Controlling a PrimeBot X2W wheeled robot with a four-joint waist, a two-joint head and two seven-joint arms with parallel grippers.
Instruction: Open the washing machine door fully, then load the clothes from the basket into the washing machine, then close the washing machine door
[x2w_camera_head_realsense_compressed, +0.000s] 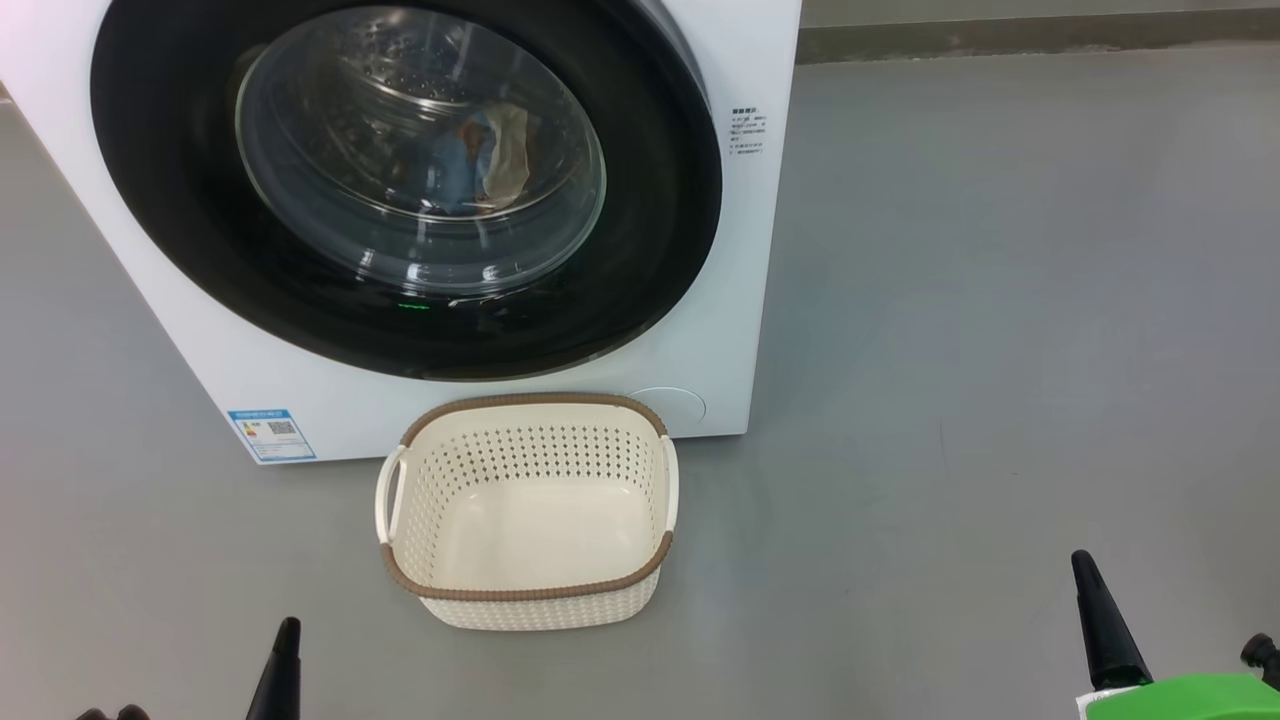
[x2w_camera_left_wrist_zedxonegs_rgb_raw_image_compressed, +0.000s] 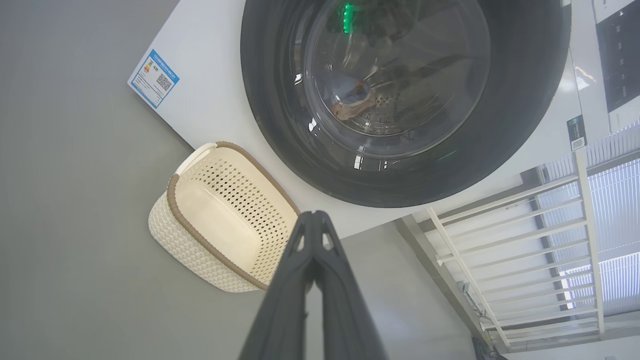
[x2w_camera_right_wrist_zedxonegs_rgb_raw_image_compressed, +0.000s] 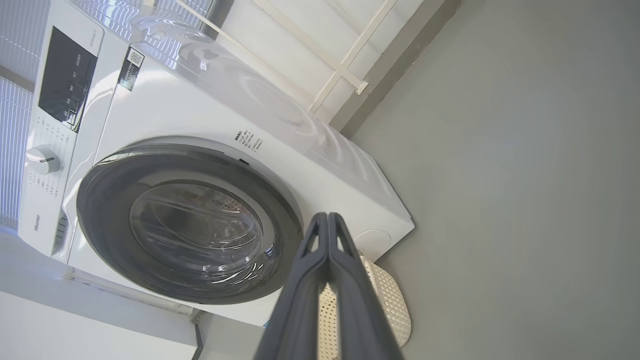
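The washing machine door (x2w_camera_head_realsense_compressed: 650, 200) sits against the front of the washing machine (x2w_camera_head_realsense_compressed: 700, 350), its black rim looking flush in the head view and the right wrist view. The clothes (x2w_camera_head_realsense_compressed: 495, 150) show through the glass bowl as a blue and cream bundle deep in the drum. The basket (x2w_camera_head_realsense_compressed: 520, 593) stands on the floor (x2w_camera_head_realsense_compressed: 1000, 300) just in front of the machine, below the door, with nothing in it. By that, the task looks all but done.

The left gripper (x2w_camera_left_wrist_zedxonegs_rgb_raw_image_compressed: 313, 217) and the right gripper (x2w_camera_right_wrist_zedxonegs_rgb_raw_image_compressed: 327, 216) both have their fingers pressed together and hold nothing. They hang low, well apart from the door, one on each side of the basket.

The main risk is the latch — the pictures do not show whether the door has caught or merely rests against the gasket. If it only rests there, it could swing out again by itself. A second push with shut fingertips on the glossy rim could slip off, or land on the glass bowl rather than the rim. A low sweep of either arm towards the door could also clip the light basket and slide it across the floor — it stands directly in that path.
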